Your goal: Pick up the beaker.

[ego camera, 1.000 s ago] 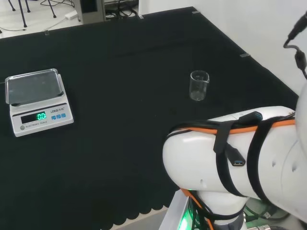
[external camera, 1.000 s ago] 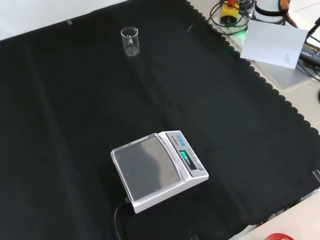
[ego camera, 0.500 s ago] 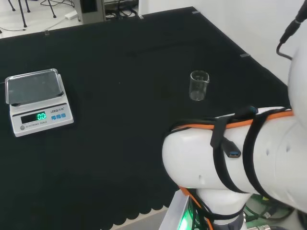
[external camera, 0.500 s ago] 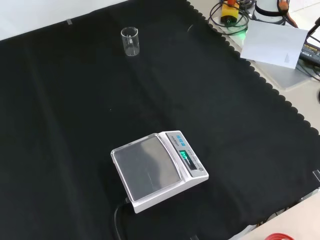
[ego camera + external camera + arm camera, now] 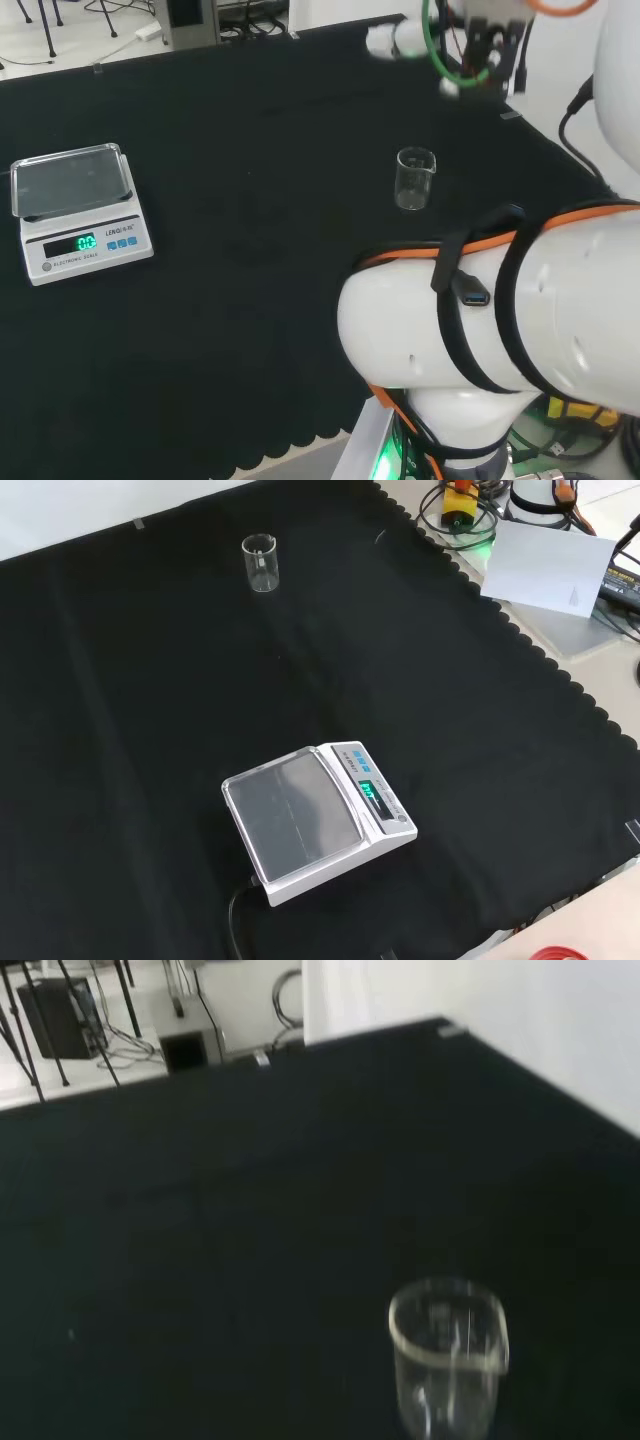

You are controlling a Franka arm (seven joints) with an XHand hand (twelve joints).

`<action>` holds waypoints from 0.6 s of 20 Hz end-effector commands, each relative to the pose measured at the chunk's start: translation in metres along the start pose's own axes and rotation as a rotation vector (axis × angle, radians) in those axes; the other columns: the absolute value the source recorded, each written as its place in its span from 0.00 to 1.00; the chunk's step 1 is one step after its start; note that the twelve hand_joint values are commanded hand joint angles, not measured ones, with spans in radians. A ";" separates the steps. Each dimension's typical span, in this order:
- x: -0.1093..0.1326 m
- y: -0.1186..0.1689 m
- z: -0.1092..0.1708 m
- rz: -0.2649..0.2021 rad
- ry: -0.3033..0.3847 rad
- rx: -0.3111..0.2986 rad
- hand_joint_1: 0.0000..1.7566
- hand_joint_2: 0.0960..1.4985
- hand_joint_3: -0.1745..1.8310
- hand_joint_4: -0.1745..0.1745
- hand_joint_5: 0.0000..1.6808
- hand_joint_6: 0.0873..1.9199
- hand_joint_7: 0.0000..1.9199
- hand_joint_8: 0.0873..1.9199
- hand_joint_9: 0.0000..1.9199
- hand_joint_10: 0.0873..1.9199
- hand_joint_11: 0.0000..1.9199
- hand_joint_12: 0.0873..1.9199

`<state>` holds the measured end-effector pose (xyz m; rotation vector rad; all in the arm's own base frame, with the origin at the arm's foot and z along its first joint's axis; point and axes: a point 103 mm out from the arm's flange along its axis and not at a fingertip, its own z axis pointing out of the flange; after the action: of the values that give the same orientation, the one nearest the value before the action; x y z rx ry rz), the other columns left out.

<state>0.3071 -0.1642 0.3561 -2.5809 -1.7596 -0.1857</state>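
Small clear glass cylindrical beaker (image 5: 415, 178) (image 5: 260, 562) (image 5: 447, 1357), upright, apparently empty, alone on black-cloth tabletop (image 5: 150, 680), well apart from white digital scale (image 5: 315, 820). Blurred robot hand (image 5: 470, 40) above, not touching; finger state impossible to tell.

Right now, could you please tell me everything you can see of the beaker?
The beaker is a small clear vessel, glass or plastic, with straight walls and an open rim. It stands upright on the black cloth and looks empty. Nothing touches it. In the head view it stands far to the right of the scale; in the front view it stands near the cloth's far edge.
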 end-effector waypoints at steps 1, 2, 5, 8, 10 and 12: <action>0.001 -0.032 0.068 -0.008 0.069 0.073 0.29 0.46 0.12 0.51 0.09 0.00 0.08 0.32 0.11 0.43 0.00 0.77; 0.003 -0.034 0.076 -0.012 0.069 0.090 0.29 0.46 0.12 0.51 0.09 0.00 0.08 0.32 0.11 0.43 0.00 0.77; 0.005 -0.036 0.096 -0.006 0.092 0.136 0.29 0.46 0.12 0.51 0.09 0.00 0.08 0.32 0.11 0.43 0.00 0.77; 0.001 -0.028 0.112 0.006 0.075 0.163 0.29 0.46 0.12 0.51 0.09 0.00 0.08 0.32 0.11 0.43 0.00 0.77; -0.006 -0.017 0.124 0.021 0.055 0.184 0.29 0.46 0.12 0.51 0.09 0.00 0.08 0.32 0.11 0.43 0.00 0.77; -0.015 -0.005 0.137 0.039 0.035 0.201 0.29 0.46 0.12 0.51 0.09 0.00 0.08 0.32 0.11 0.43 0.00 0.77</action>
<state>0.2868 -0.1441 0.2574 -2.4455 -1.6778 -0.1265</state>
